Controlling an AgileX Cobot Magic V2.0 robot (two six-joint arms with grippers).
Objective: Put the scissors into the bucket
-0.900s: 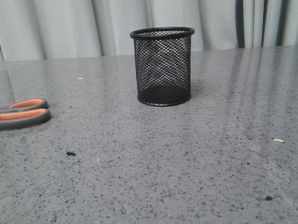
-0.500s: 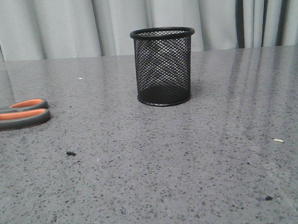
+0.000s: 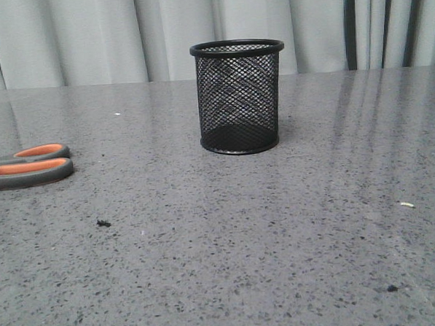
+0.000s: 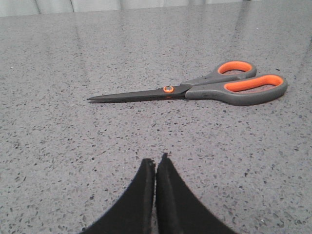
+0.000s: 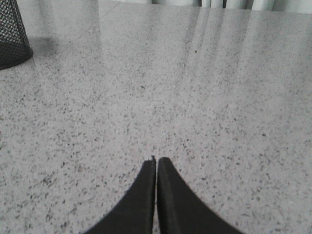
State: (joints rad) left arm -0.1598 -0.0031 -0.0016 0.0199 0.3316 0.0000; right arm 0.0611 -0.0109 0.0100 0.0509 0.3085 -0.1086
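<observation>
The scissors lie flat and closed on the grey speckled table, with dark grey handles lined in orange and slim dark blades. In the front view only their handles show, at the left edge. The bucket, a black wire-mesh cup, stands upright at the table's middle, empty; its edge shows in the right wrist view. My left gripper is shut and empty, a short way back from the scissors. My right gripper is shut and empty over bare table. Neither gripper shows in the front view.
Grey pleated curtains hang behind the table's far edge. A small dark speck and a small white speck lie on the table surface.
</observation>
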